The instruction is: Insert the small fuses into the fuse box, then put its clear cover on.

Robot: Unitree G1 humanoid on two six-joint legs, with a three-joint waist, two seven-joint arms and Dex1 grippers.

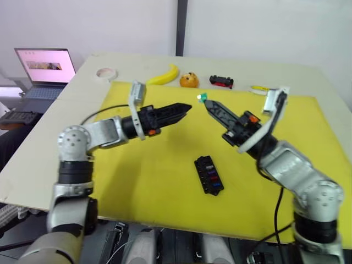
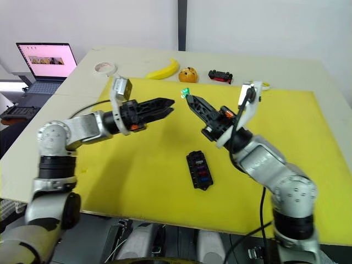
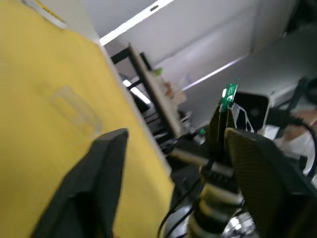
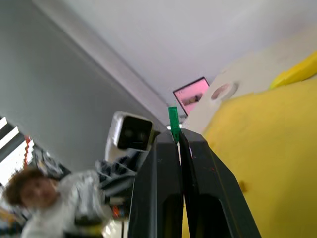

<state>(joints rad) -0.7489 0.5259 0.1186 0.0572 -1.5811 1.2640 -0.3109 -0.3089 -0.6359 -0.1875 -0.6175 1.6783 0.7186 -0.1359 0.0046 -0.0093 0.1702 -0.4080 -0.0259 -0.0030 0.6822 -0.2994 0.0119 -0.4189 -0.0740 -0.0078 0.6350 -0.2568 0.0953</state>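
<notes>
The small black rectangular fuse box (image 1: 209,175), with two rows of slots, lies nearest the camera on the yellow mat (image 1: 143,165), its long axis running away from the robot and slightly to its left; several slots already carry coloured fuses, red and blue among them. Above and beyond it, both arms are raised over the mat with their tips converging. The right gripper (image 1: 207,103) has its two black fingers pressed together on a tiny green plastic fuse (image 1: 202,98), which projects past the fingertips, as the right wrist view confirms (image 4: 173,124). The left gripper (image 1: 187,108) has its fingers apart and empty, pointing at the fuse from the robot's left, near but not touching it. The fuse box lies below the held fuse and toward the robot, closer to the right arm, so insertion would probably call for a downward, inward reach and for turning the fuse to match a slot. A faint transparent rectangular outline, likely the clear cover (image 3: 74,110), rests flat on the mat in the left wrist view.
</notes>
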